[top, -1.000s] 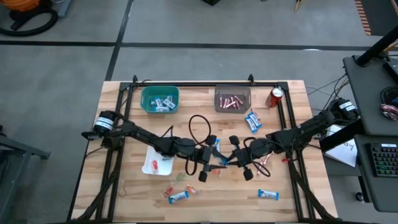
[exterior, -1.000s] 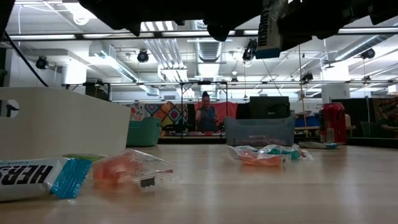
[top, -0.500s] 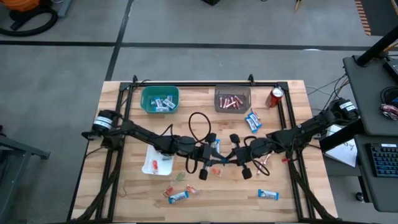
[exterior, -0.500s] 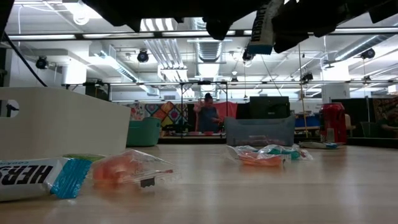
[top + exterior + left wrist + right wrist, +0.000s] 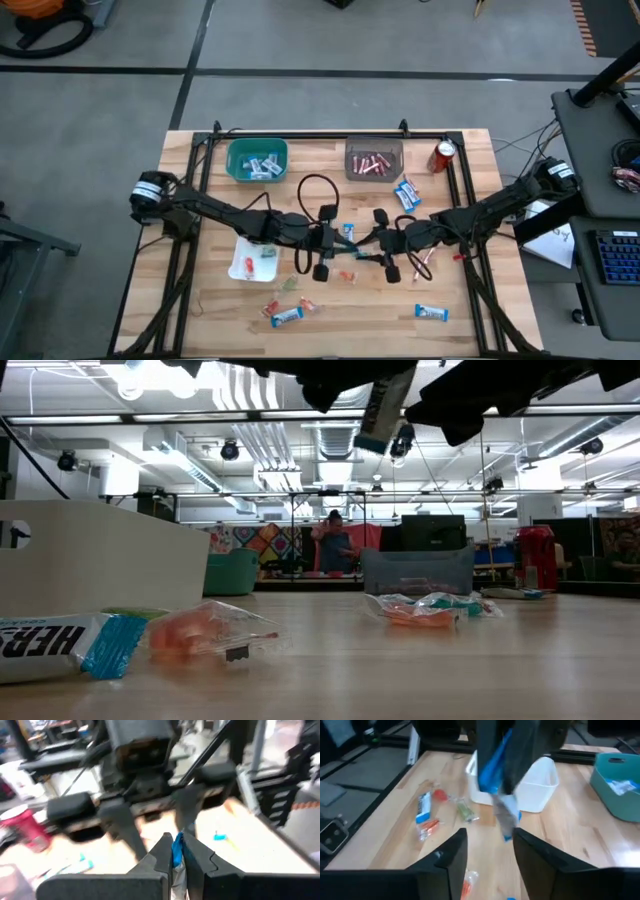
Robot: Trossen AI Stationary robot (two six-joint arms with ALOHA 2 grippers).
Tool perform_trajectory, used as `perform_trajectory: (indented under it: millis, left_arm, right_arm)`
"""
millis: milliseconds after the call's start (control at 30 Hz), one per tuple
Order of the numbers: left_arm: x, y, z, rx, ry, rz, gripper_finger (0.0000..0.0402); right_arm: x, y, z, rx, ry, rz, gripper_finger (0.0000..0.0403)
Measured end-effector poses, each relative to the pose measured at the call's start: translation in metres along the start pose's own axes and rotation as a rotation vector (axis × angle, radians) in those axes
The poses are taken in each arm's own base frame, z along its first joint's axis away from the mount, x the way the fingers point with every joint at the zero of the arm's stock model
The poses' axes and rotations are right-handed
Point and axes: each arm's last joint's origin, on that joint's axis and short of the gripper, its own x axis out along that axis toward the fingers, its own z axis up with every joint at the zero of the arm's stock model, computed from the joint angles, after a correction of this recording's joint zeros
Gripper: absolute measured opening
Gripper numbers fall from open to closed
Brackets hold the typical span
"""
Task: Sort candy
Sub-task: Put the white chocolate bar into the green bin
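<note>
Teal bin (image 5: 257, 160) holds blue-and-white bars (image 5: 261, 166) (grey bin (image 5: 373, 161): pink sticks (image 5: 371, 163)).

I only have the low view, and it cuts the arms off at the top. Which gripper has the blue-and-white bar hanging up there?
Observer: The left gripper is shut on the blue-and-white bar.
Operator: And the right one?
Observer: The right gripper is open. It faces the bar without touching it.
Operator: Where do bars like it sit?
Observer: Similar bars lie inside the teal bin, on the left arm's side of the table.
</note>
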Motion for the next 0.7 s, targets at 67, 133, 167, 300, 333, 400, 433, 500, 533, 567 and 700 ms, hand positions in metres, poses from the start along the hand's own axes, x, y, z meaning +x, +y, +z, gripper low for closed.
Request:
perform_trajectory:
  millis: [67, 133, 167, 300, 333, 400, 433, 500, 533, 567, 700]
  left_arm:
    - [-0.006, 0.002, 0.001, 0.007, 0.049, 0.027, 0.0004]
    - [-0.014, 0.005, 0.003, 0.015, 0.112, 0.068, 0.0004]
    - [-0.018, 0.007, 0.004, 0.022, 0.147, 0.098, 0.0004]
    - [-0.041, 0.015, 0.007, 0.064, 0.294, 0.262, 0.0004]
    - [-0.048, 0.018, 0.009, 0.077, 0.328, 0.302, 0.0004]
    - [-0.062, 0.025, 0.011, 0.100, 0.392, 0.373, 0.0004]
    - [-0.068, 0.030, 0.012, 0.108, 0.420, 0.402, 0.0004]
    - [-0.081, 0.040, 0.013, 0.111, 0.461, 0.451, 0.0004]
    - [-0.087, 0.047, 0.013, 0.106, 0.474, 0.473, 0.0004]
    - [-0.092, 0.054, 0.012, 0.097, 0.480, 0.494, 0.0004]
    - [-0.113, 0.086, 0.006, 0.046, 0.503, 0.601, 0.0004]
  right_arm:
    - [-0.001, -0.002, 0.001, 0.022, -0.007, -0.054, 0.0159]
    - [-0.003, -0.004, 0.002, 0.055, -0.015, -0.123, 0.0162]
    - [-0.004, -0.005, 0.002, 0.063, -0.015, -0.157, 0.0162]
    - [-0.008, -0.008, 0.002, 0.102, -0.011, -0.230, 0.0162]
    - [-0.009, -0.008, 0.002, 0.104, -0.003, -0.238, 0.0162]
    - [-0.009, -0.008, 0.002, 0.114, -0.006, -0.242, 0.0162]
    - [-0.009, -0.008, 0.002, 0.122, -0.005, -0.242, 0.0161]
    - [-0.009, -0.008, 0.002, 0.125, -0.005, -0.242, 0.0160]
    - [-0.009, -0.008, 0.002, 0.125, -0.004, -0.242, 0.0160]
    - [-0.009, -0.008, 0.001, 0.126, -0.004, -0.242, 0.0160]
    - [-0.009, -0.008, 0.000, 0.146, 0.008, -0.245, 0.0162]
